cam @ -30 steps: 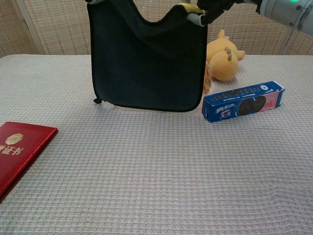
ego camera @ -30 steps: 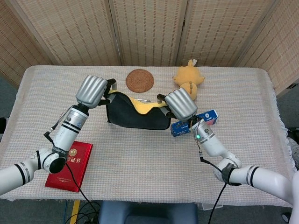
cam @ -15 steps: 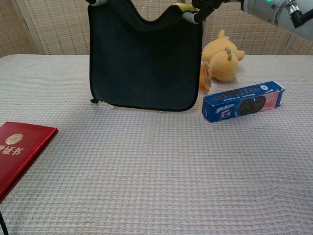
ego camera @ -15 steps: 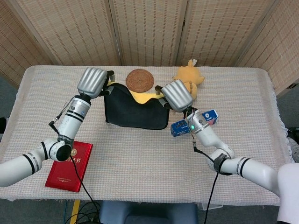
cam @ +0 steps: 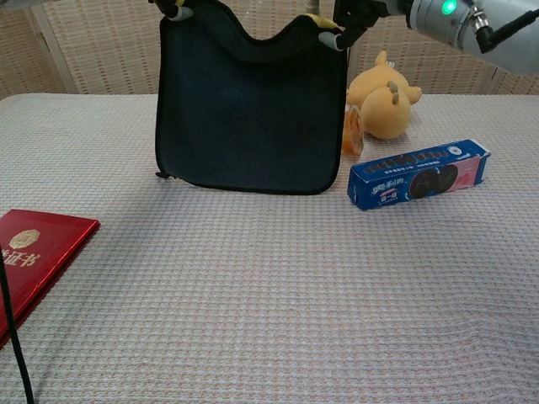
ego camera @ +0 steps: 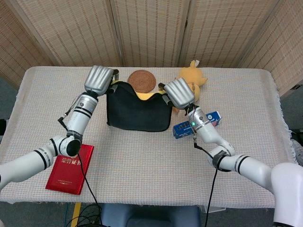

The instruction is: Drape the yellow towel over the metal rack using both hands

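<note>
The towel [ego camera: 137, 111] hangs as a sheet between my two hands, its dark side facing me [cam: 253, 109] and its yellow side showing only at the sagging top edge [ego camera: 149, 96]. My left hand [ego camera: 99, 79] grips the upper left corner and my right hand [ego camera: 179, 92] grips the upper right corner. In the chest view both hands sit at the top frame edge, left hand [cam: 173, 8] and right hand [cam: 354, 13]. The lower hem rests on the tablecloth. The metal rack is not visible; anything behind the towel is hidden.
A round woven coaster [ego camera: 141, 81] lies behind the towel. A yellow plush toy [ego camera: 191, 78] sits behind my right hand, and a blue cookie box [ego camera: 196, 124] lies to its right. A red booklet [ego camera: 70, 168] lies at the near left.
Both hands have carried the towel toward the far side of the table, closer to the coaster and plush. Their hold on the corners is unchanged.
</note>
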You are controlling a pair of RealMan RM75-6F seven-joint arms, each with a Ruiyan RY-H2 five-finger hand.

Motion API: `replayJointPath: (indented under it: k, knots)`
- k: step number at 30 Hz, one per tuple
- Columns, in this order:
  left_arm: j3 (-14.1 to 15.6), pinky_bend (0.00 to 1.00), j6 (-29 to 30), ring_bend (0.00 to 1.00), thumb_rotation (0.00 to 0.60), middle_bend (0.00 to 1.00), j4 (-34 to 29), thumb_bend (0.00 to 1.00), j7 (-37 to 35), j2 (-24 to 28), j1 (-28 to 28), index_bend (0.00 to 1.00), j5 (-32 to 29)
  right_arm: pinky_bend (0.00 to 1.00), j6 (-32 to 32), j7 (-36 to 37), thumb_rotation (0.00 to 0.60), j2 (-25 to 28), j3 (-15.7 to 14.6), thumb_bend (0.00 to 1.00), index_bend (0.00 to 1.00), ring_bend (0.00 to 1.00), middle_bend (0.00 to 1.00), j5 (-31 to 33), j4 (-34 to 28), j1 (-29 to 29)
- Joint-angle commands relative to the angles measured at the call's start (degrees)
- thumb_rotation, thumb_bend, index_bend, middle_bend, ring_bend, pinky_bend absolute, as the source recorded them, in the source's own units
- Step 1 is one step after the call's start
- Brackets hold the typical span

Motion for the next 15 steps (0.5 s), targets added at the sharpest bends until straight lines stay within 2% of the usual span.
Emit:
replayJointPath:
  k: [1, 10, 12, 15]
  knots:
    - [0.36, 0.99, -0.53, 0.76, 0.6, 0.81, 2.2, 0.45, 1.57, -1.36, -1.48, 0.58, -1.77, 1.0, -0.9, -0.5, 0.6, -1.14, 0.28, 0.45, 0.4, 1.0, 1.0, 1.15, 2.06, 0.99]
    - [0.54, 0.98, -2.08, 0.75, 0.6, 0.81, 9.17, 0.45, 6.5, -4.39, -5.28, 0.57, -8.24, 1.0, -3.8, -2.42, 0.6, -3.73, 1.2, 0.43, 0.33, 1.0, 1.0, 4.67, 7.44, 3.57]
    - [0.78, 0.98, -2.49, 0.73, 0.6, 0.78, 10.16, 0.44, 7.82, -4.77, -5.77, 0.5, -9.97, 1.0, -4.1, -2.5, 0.6, -4.02, 1.19, 0.4, 0.25, 1.0, 1.0, 4.98, 7.98, 3.89]
    - [1.38, 0.97, -3.74, 0.66, 0.6, 0.69, 11.34, 0.31, 11.42, -5.17, -6.59, 0.26, -15.45, 1.0, -4.69, -2.71, 0.6, -4.48, 1.47, 0.3, 0.08, 1.0, 1.0, 5.91, 8.47, 4.44]
